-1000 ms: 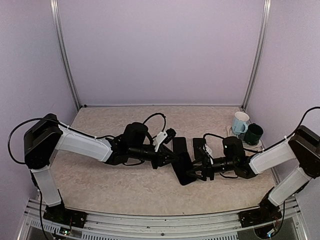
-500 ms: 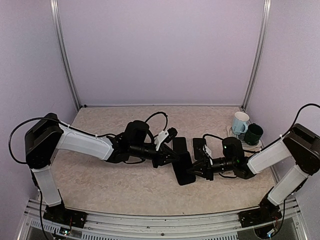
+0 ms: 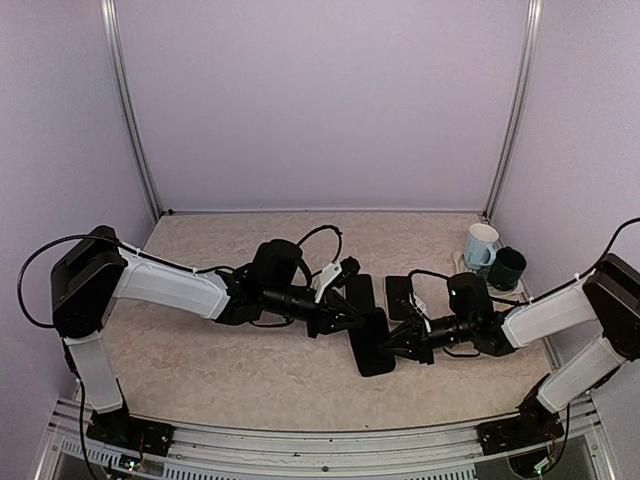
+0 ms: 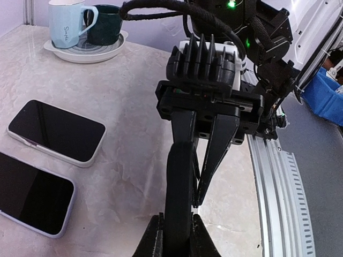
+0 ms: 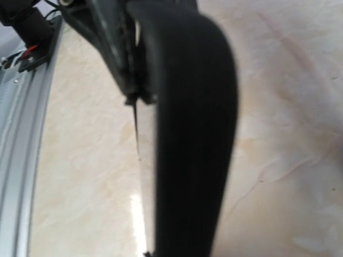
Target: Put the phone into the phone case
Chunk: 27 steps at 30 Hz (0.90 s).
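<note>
table (image 3: 250, 380): marbled beige top, filling the lower half of the top view, w/ purple walls standing behind it.
left arm (image 3: 170, 290): reaching in from the left edge toward frame ctr, lying low over the table.
right arm (image 3: 545, 315): reaching in from the right edge toward ctr, facing the other arm.
left gripper (image 3: 352, 318): sitting just left of ctr. Its own cam is showing the fingers (image 4: 155, 238) at the bottom edge, pinching tight on the phone case.
right gripper (image 3: 398, 345): sitting just right of ctr. In the left wrist view both fingers are closing in on the case's far end, clamping it. Its own cam is showing mostly a blurred black edge.
phone case (image 3: 370, 342): black, hanging btwn the two grippers at frame ctr, each one gripping an opposite end. Looking edge-on in the left wrist view. Can't tell if it's clear of the table.
phones: two lying flat, screens up and dark, side by side just above the case. One (image 3: 360, 292) is sitting left, the other (image 3: 398, 296) right, neither one touching the case.
saucer (image 4: 69, 54): sitting at the right side of the top view, near the wall, carrying both mugs.
light blue mug (image 3: 481, 243): standing upright on the saucer.
dark green mug (image 3: 507, 267): standing upright, touching the blue one.
</note>
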Each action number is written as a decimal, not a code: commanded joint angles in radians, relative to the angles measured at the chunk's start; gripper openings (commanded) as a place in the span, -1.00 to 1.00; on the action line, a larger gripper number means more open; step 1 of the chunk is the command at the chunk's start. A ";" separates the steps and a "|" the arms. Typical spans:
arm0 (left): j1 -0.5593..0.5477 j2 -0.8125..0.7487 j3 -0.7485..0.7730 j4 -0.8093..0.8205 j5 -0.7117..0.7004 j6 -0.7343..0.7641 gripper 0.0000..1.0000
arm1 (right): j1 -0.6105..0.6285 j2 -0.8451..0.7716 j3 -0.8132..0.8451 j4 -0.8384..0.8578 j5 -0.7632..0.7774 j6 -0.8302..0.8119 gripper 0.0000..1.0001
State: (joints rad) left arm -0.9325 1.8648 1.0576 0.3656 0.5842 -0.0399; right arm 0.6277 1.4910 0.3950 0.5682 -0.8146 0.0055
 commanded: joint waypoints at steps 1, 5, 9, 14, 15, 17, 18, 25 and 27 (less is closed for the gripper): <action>-0.024 -0.029 0.048 0.031 -0.081 -0.046 -1.00 | 0.048 -0.135 0.059 0.075 -0.157 -0.008 -1.00; -0.059 -0.082 0.082 -0.033 -0.115 -0.014 -1.00 | 0.068 -0.214 0.074 -0.018 -0.086 -0.056 -0.90; -0.123 -0.140 0.086 -0.078 -0.170 0.071 -1.00 | 0.092 -0.263 0.099 -0.098 -0.037 -0.095 -0.78; -0.158 -0.183 0.092 -0.089 -0.186 0.129 -1.00 | 0.136 -0.294 0.109 -0.103 -0.001 -0.114 -0.76; -0.158 -0.176 0.099 -0.094 -0.181 0.127 -1.00 | 0.143 -0.294 0.116 -0.106 -0.001 -0.117 -0.85; -0.160 -0.167 0.114 -0.101 -0.164 0.118 -1.00 | 0.154 -0.298 0.130 -0.107 -0.007 -0.115 -1.00; -0.161 -0.162 0.119 -0.101 -0.157 0.114 -1.00 | 0.157 -0.304 0.134 -0.101 -0.015 -0.111 -1.00; -0.162 -0.182 0.109 -0.103 -0.163 0.115 -1.00 | 0.159 -0.428 0.132 -0.104 -0.023 -0.096 -1.00; -0.163 -0.178 0.125 -0.118 -0.165 0.111 -1.00 | 0.159 -0.461 0.122 -0.102 -0.021 -0.088 -1.00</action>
State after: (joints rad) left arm -1.0794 1.6684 1.1427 0.2256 0.4633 0.0593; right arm 0.7471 1.1255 0.4461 0.2947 -0.7662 -0.0822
